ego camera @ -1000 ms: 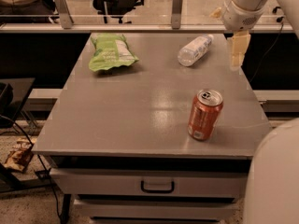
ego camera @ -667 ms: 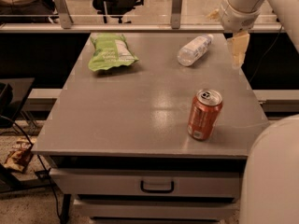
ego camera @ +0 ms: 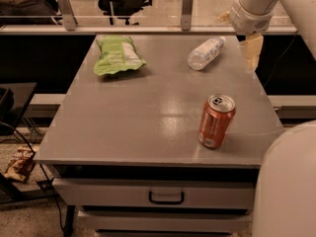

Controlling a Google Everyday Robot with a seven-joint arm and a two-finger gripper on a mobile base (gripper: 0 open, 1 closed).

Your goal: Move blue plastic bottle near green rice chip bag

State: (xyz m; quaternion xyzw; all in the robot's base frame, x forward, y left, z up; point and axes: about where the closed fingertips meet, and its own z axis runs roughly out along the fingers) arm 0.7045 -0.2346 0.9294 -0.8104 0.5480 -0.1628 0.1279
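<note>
Tool (ego camera: pixel 252 52) up at rear right corner of worktop (ego camera: pixel 143 117), hanging just past right edge. Near blue plastic bottle (ego camera: pixel 206 53), not touching it. Degree of opening: fully open. Bottle not in its hold.

Blue plastic bottle on its side at rear right of worktop, cap end toward back right.

Green rice chip bag (ego camera: pixel 117 56) flat at rear left, well apart from bottle.

Orange soda can (ego camera: pixel 216 121) upright at front right.

Drawer (ego camera: pixel 166 196) under worktop, closed.
</note>
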